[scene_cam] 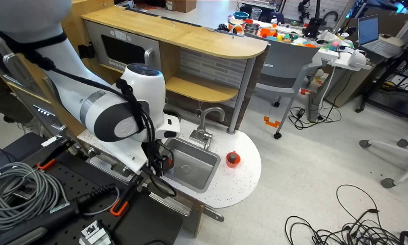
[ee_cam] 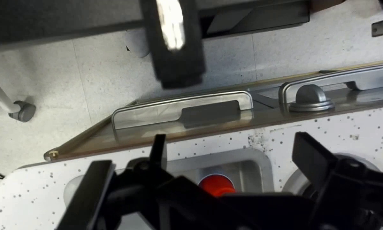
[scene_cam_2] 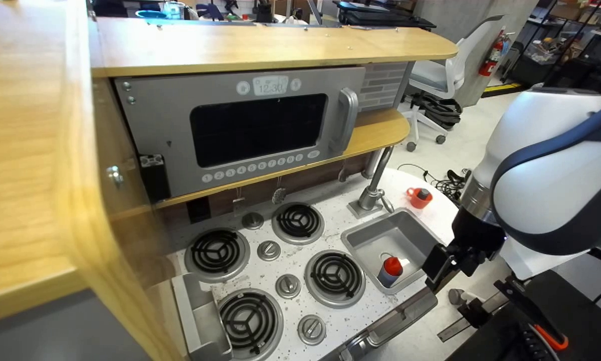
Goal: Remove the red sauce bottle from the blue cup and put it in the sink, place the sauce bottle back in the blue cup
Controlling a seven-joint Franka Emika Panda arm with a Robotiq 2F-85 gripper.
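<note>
The red sauce bottle (scene_cam_2: 393, 265) stands in the blue cup (scene_cam_2: 388, 279), its red top above the rim. The cup is inside the grey metal sink (scene_cam_2: 353, 235), at the corner nearest the burners. In the wrist view the bottle's red top (ee_cam: 216, 184) shows between my fingers, partly covered by the gripper body; the cup's rim is just visible. My gripper (ee_cam: 232, 143) is open with nothing between its fingertips. In an exterior view the gripper (scene_cam_2: 439, 265) is above the sink's front edge, apart from the bottle. In an exterior view the gripper mostly hides bottle and cup.
A low red mug (scene_cam: 233, 160) with a dark thing inside stands on the white countertop (scene_cam: 248, 177) beyond the sink. The silver faucet (scene_cam: 204, 127) rises behind the sink. Black burners (scene_cam_2: 335, 278) with knobs lie beside it. A microwave (scene_cam_2: 260, 130) and shelf overhang the back.
</note>
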